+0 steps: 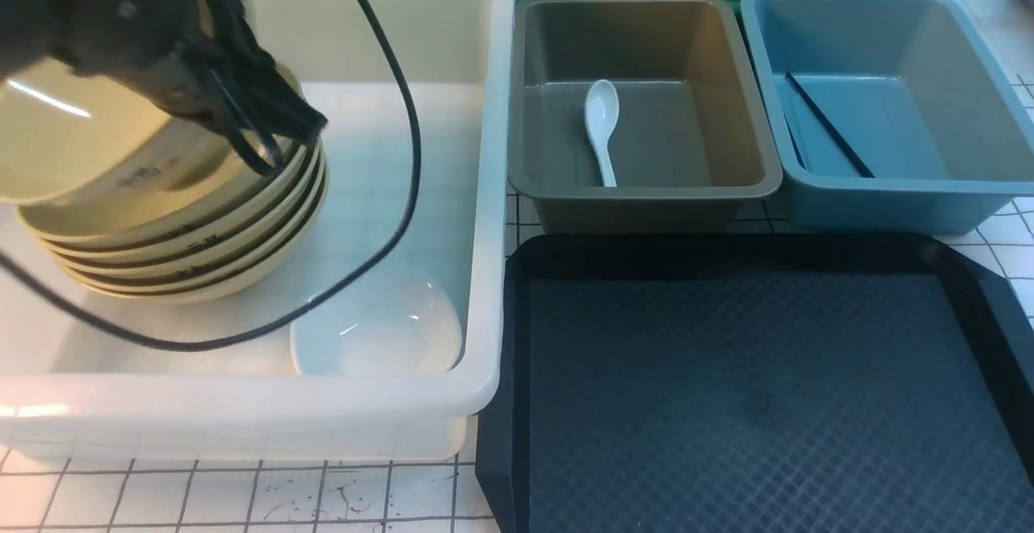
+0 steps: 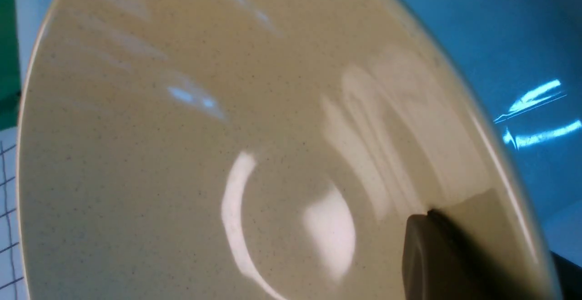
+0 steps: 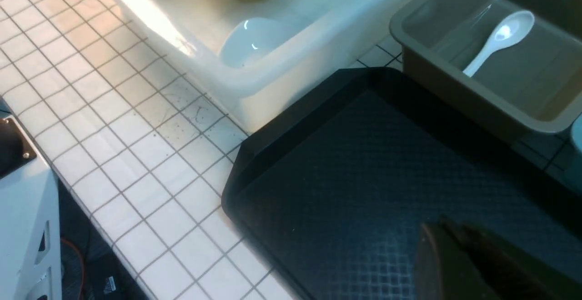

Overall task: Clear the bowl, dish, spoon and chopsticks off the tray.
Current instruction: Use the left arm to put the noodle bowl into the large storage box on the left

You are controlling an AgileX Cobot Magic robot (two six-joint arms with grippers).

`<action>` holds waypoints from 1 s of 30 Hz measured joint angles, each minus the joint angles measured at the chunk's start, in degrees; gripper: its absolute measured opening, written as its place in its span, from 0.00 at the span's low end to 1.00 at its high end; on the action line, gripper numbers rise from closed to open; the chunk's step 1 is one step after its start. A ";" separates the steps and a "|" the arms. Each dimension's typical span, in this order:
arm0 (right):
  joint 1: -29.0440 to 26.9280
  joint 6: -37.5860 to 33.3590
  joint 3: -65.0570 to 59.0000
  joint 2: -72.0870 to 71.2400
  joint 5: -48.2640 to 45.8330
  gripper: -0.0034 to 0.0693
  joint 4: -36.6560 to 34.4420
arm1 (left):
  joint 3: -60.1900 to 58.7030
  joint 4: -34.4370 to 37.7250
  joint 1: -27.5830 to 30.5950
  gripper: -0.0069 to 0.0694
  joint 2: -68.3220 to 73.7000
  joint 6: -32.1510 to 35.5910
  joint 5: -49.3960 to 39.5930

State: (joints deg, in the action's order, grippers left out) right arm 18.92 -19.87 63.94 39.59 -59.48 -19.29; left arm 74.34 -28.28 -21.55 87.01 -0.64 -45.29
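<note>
My left gripper (image 1: 262,149) is shut on the rim of a glossy olive-yellow bowl (image 1: 73,137), holding it tilted just over a stack of several like bowls (image 1: 194,262) in the white tub. In the left wrist view one finger (image 2: 423,259) lies against the inside of the bowl (image 2: 204,132). The small white dish (image 1: 380,327) (image 3: 252,41) rests in the tub's front corner. The white spoon (image 1: 602,125) (image 3: 495,41) lies in the grey bin, and the black chopsticks (image 1: 828,125) lie in the blue bin. The black tray (image 1: 751,404) (image 3: 363,177) is bare. My right gripper (image 3: 443,227) hovers shut over it, holding nothing.
The white tub (image 1: 489,194) stands left of the tray. The grey bin (image 1: 646,190) and blue bin (image 1: 888,190) sit behind it. A black cable (image 1: 408,194) loops down from the left arm across the tub. White tiled counter (image 3: 113,132) surrounds everything.
</note>
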 joint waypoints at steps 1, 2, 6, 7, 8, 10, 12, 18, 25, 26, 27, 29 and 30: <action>0.00 0.00 0.00 0.00 -0.31 0.11 0.00 | 0.00 0.16 0.00 0.11 0.98 0.00 0.05; 0.00 0.00 0.00 0.00 -0.56 0.11 0.00 | 0.00 0.36 0.00 0.11 1.61 0.00 0.05; 0.00 -0.27 0.00 0.00 -1.53 0.11 0.00 | 0.00 1.61 0.00 0.11 2.47 0.05 0.05; 0.00 -0.46 0.00 0.00 -1.77 0.11 0.00 | 0.00 1.92 0.00 0.11 2.53 0.07 0.05; 0.00 -1.11 0.00 0.00 -1.97 0.11 -0.06 | 0.00 2.10 0.00 0.12 2.64 0.12 0.05; 0.00 -1.49 0.00 0.00 -2.16 0.11 -0.12 | 0.00 2.33 0.00 0.12 2.70 0.12 -0.01; 0.00 -1.75 0.00 0.00 -2.16 0.11 -0.34 | 0.00 2.28 0.00 0.22 2.70 0.64 -0.59; 0.00 -2.50 0.00 0.00 -2.16 0.11 -0.41 | 0.00 1.90 -1.75 0.60 -2.11 -0.09 -3.51; 0.00 -2.57 0.00 0.00 -2.16 0.11 -0.41 | 0.05 10.02 -6.59 0.76 -13.29 -10.63 -5.75; 0.00 -2.57 0.00 0.00 -2.16 0.11 -0.41 | 0.05 11.79 -6.70 0.71 -14.60 -12.21 -5.84; 0.00 -2.57 0.00 0.00 -2.22 0.11 -0.41 | 0.05 13.50 -6.75 0.63 -15.86 -13.76 -6.02; 0.00 -2.52 0.00 0.00 -3.24 0.11 -0.41 | -0.77 16.79 -6.81 0.40 -18.90 -15.41 -6.09; 0.00 -2.52 0.00 0.00 -3.72 0.11 -0.41 | -1.38 18.14 -6.81 0.32 -20.50 -15.47 -5.77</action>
State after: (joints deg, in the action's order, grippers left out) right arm 18.92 -22.39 63.94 39.58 -63.19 -19.70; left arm 72.96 -10.14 -28.36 66.51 -16.11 -51.06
